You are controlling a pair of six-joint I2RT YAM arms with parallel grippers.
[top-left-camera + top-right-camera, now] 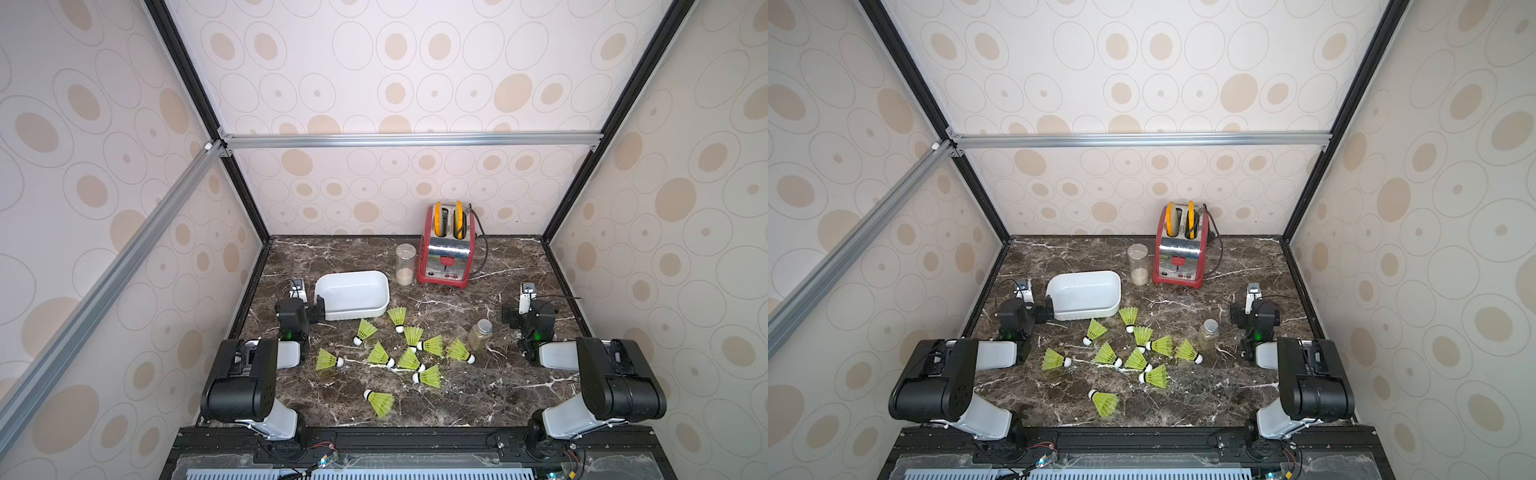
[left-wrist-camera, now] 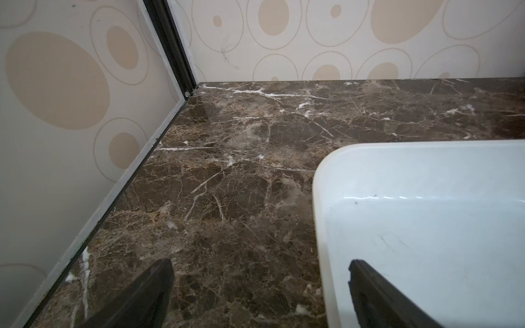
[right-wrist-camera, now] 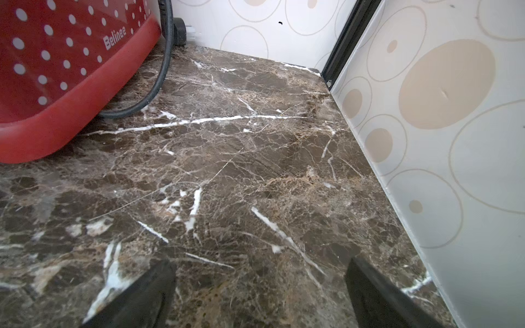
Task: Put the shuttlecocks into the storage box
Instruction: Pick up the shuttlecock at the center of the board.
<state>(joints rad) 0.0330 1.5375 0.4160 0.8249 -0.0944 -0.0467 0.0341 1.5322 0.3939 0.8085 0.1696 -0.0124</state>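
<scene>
Left wrist view shows the left gripper (image 2: 260,265) with its two black fingers spread wide and nothing between them. One finger hangs over the dark brown, white-veined marble tabletop (image 2: 227,184) and its mate over the inside of the shallow white plastic storage box (image 2: 319,181), so the pair straddles the box's rounded end rim; whether either finger touches the rim I cannot tell. In both top views the box sits left of centre on the tabletop, its long front wall facing the arms, with the left gripper at its left end. All ten neon yellow-green plastic shuttlecocks (image 1: 410,360), each with a white rounded tip, lie on their sides on the marble outside the box. Two are just in front of its front wall, and most of the others cluster close together at mid-table. One lies off to the left near the left arm, and one lies apart nearer the front edge. A small clear jar with a silver lid (image 1: 481,334) stands just right of the cluster. A tall clear cylindrical jar (image 1: 405,264) stands between the box and a red toaster with a chrome front (image 1: 446,257) at the back wall. In the right wrist view the right gripper (image 3: 260,265) is likewise spread wide and empty above bare marble. The toaster's white-dotted red side and black cord (image 3: 163,71) lie ahead of it.
</scene>
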